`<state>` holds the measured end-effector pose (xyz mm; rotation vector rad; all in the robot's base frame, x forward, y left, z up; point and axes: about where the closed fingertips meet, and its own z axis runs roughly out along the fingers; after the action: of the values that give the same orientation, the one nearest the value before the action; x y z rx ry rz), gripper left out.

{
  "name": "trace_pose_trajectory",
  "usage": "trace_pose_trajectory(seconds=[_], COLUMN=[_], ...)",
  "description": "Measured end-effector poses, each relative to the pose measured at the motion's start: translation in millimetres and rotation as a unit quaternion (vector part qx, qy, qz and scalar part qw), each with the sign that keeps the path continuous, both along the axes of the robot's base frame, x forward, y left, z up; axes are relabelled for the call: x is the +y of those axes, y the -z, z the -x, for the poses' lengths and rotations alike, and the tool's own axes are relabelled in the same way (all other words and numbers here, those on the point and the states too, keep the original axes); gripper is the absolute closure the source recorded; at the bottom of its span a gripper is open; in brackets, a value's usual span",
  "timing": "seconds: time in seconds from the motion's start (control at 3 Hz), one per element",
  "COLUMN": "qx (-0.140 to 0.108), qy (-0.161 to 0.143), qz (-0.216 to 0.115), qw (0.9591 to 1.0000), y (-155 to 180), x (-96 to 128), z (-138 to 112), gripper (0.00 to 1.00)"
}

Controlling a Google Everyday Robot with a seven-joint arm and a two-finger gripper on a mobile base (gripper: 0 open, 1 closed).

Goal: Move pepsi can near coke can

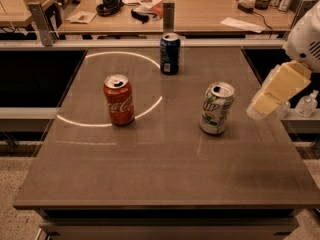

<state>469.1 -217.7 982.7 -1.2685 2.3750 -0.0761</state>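
The pepsi can (170,53), dark blue with a silver top, stands upright at the far middle of the brown table (165,174). The coke can (119,100), red with white script, stands upright left of centre, nearer to me. My gripper (272,96), with pale yellow fingers under a white arm, hangs over the table's right edge, well right of both cans and holding nothing.
A white-and-green can (217,108) stands upright right of centre, just left of my gripper. A bright ring of light (150,59) lies on the table around the coke can. A desk (200,14) with headphones, papers and bottles runs behind. A small bottle (306,104) stands off the right edge.
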Motion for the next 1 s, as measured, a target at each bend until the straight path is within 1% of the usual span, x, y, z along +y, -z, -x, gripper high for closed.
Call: trace_pose_trajectory(seconds=[0.33,0.67,1.0], qx=[-0.054,-0.112,-0.134], qy=[0.033,0.048,0.065], qz=[-0.045,-0.091,-0.139], qw=[0.997,0.9884,0.9791], y=[-13.4,-26.2,-29.2], x=[0.3,-1.2,-4.2], z=[-14.1,-39.6,-71.2], gripper=[0.0,0.0,0.0])
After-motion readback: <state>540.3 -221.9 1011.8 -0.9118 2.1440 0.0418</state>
